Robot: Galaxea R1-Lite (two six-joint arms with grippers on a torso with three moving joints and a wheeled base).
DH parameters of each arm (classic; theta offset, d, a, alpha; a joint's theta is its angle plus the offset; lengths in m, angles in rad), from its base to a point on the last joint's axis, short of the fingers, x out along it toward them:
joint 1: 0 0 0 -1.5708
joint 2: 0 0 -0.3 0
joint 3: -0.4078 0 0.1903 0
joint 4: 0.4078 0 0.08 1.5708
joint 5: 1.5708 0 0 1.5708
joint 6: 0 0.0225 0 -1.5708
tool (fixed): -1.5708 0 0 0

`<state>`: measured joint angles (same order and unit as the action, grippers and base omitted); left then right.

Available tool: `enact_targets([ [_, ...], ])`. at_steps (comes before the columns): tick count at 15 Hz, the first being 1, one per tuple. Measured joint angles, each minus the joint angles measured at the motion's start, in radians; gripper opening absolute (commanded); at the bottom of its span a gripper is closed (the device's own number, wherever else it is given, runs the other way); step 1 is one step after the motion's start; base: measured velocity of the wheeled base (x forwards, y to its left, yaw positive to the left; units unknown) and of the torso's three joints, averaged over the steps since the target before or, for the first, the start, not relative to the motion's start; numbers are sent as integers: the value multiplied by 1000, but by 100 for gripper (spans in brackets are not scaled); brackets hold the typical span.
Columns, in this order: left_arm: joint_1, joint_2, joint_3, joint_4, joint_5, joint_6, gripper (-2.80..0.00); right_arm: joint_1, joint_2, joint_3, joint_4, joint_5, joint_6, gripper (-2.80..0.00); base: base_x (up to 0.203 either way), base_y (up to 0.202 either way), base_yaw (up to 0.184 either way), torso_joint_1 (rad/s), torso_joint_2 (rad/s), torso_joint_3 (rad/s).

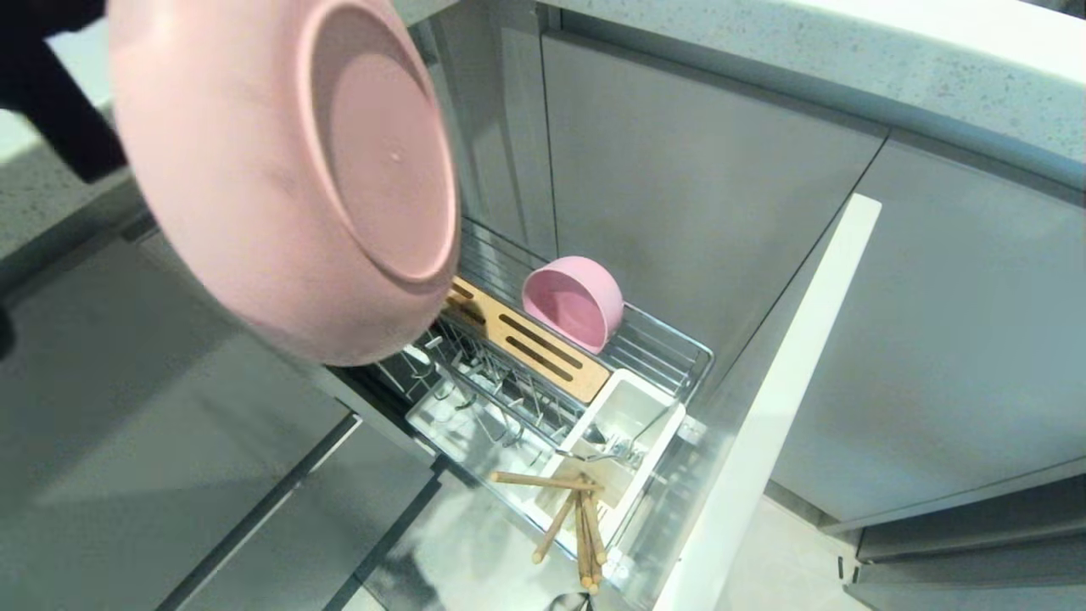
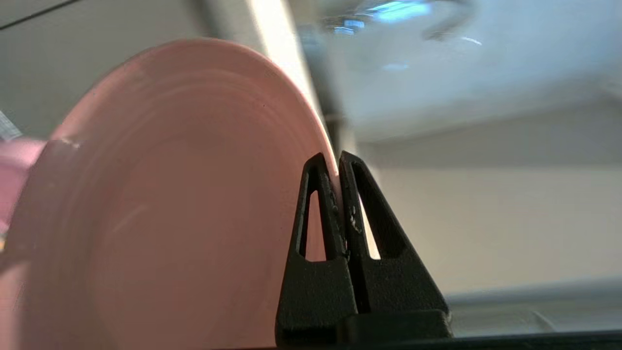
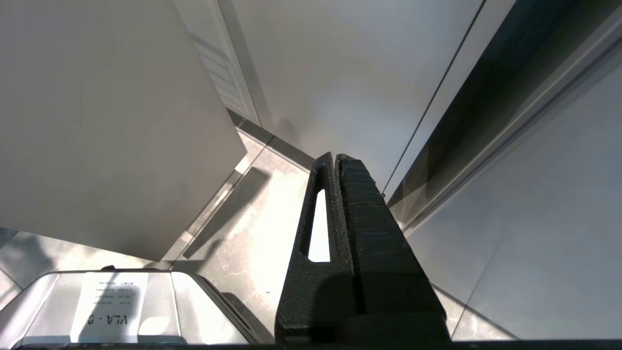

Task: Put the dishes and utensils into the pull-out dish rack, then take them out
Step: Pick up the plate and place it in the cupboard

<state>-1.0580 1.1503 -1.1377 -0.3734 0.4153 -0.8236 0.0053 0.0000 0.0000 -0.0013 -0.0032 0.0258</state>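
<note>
The pink plate [image 1: 280,170] hangs high and near the head camera, tilted on edge, its underside facing the camera. My left gripper [image 2: 336,160] is shut on the plate's rim [image 2: 170,194]. Below stands the pull-out dish rack [image 1: 662,339], drawn out of the cabinet. In it the pink bowl [image 1: 573,301] rests on its side beside the slotted wood strip [image 1: 530,339]. Wooden chopsticks [image 1: 577,518] lean out of the white utensil box [image 1: 624,424], and a silver utensil [image 1: 607,445] lies inside it. My right gripper [image 3: 335,158] is shut and empty, parked low over the floor.
The rack's pale front panel [image 1: 780,399] stands out toward me on the right. Grey cabinet doors [image 1: 704,187] rise behind, under a speckled countertop [image 1: 848,51]. A dark drawer front [image 1: 170,441] fills the left. My base's grey casing [image 3: 121,306] shows beside the right gripper.
</note>
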Motion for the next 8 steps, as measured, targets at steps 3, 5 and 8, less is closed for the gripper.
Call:
enact_targets([
  [3, -55, 116, -42, -7, 180, -1, -280, 0, 0, 0, 0, 0, 0, -280, 0, 0, 0, 0, 0, 0],
  [5, -62, 189, -61, -22, 271, -2, -280, 0, 0, 0, 0, 0, 0, -280, 0, 0, 0, 0, 0, 0],
  [8, -65, 288, -96, -76, 418, 0, -280, 0, 0, 0, 0, 0, 0, -280, 0, 0, 0, 0, 0, 0],
])
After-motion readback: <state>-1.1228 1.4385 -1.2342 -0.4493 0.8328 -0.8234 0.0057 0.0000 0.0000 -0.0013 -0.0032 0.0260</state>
